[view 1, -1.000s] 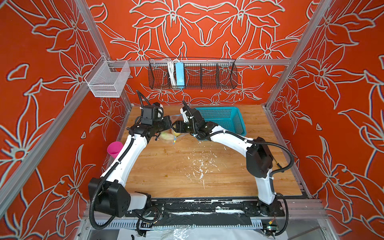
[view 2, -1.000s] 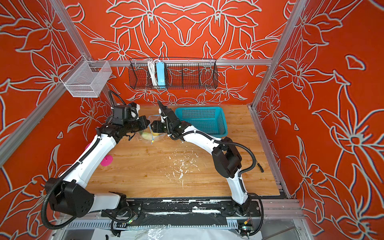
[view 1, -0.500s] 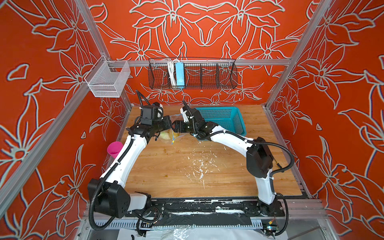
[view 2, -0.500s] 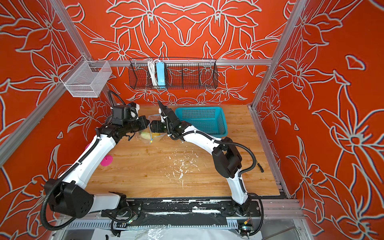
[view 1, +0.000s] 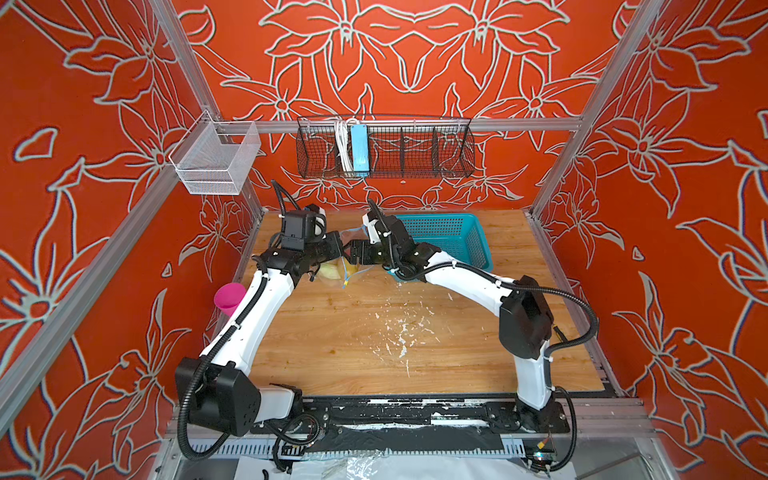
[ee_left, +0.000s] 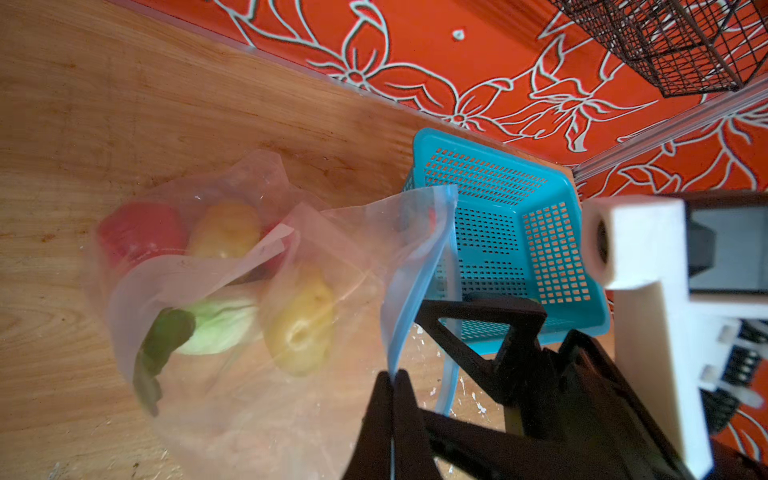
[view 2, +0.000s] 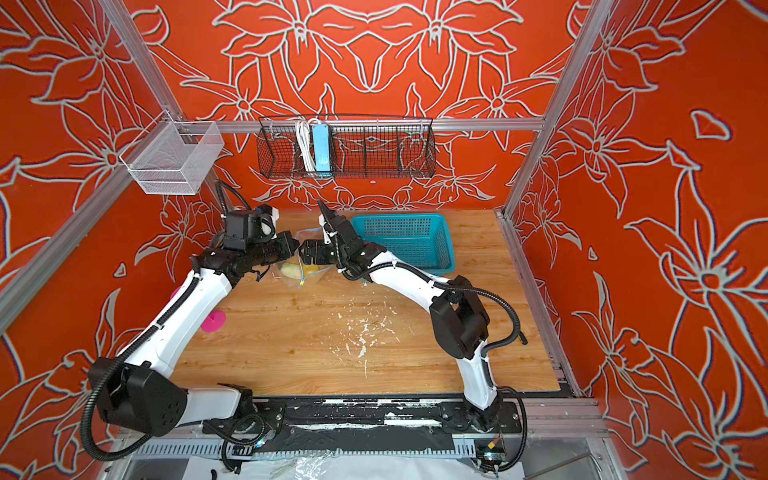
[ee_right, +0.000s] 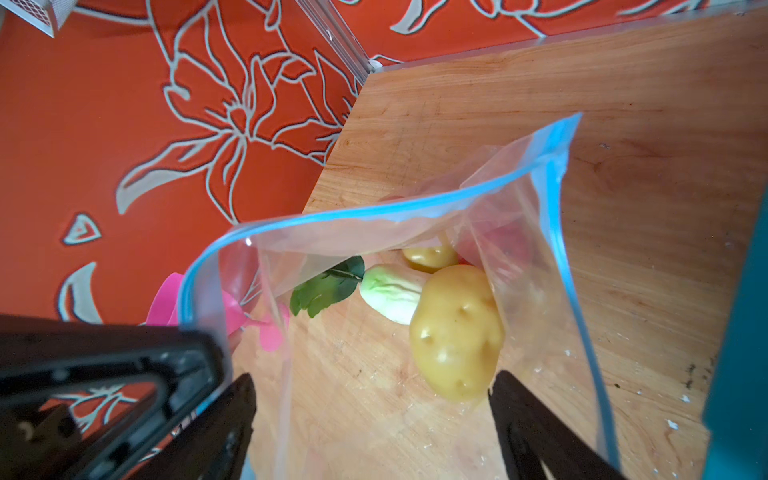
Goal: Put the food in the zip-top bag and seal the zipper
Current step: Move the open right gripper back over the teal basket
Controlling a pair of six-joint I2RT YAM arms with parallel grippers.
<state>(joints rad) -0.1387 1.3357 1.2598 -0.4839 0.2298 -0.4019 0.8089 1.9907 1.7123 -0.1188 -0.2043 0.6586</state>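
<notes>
While the left gripper (ee_left: 392, 376) pinches the rim of the bag (ee_left: 340, 232), the wide-spread right gripper (ee_right: 372, 386) should, I think, close on the zipper (ee_right: 332, 218) beside it and slide along.

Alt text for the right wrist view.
A clear plastic zip-top bag gapes open, blue zipper strip unsealed, holding a yellow potato lump, pale vegetable and green leaf. The left gripper pinches its rim; the right gripper is open.

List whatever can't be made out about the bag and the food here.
- Both top views: the zip-top bag is partly covered by the left gripper and right gripper; the food is too small to count.
- Left wrist view: the red food is blurred behind plastic folds.
- Right wrist view: the zipper runs off the bottom edge.
</notes>
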